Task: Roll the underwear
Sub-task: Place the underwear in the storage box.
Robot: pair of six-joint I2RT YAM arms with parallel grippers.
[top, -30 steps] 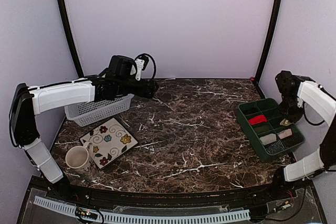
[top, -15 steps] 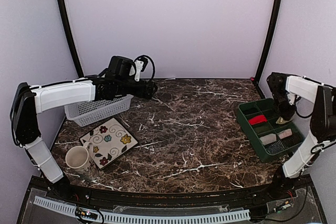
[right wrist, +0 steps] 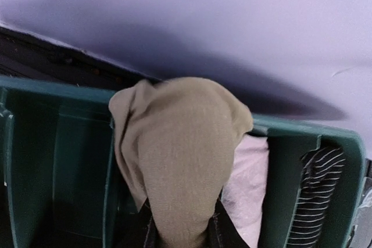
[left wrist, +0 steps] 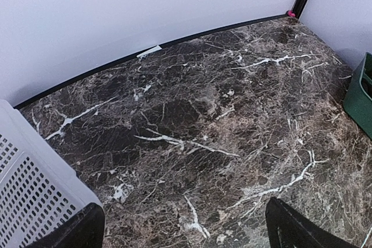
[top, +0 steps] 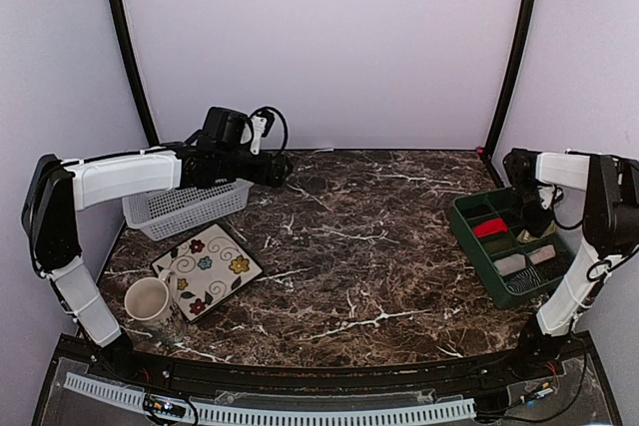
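Your right tool (right wrist: 183,233) clamps the bundled olive-khaki underwear (right wrist: 186,149) over the green tray (right wrist: 58,92); your left tool (left wrist: 183,235) gapes empty; probably only stowing remains.

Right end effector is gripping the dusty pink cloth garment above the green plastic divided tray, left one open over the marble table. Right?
No. The right end effector grips the olive-khaki cloth garment; the dusty pink cloth lies in the green plastic divided tray, per the right wrist view. The rest holds.
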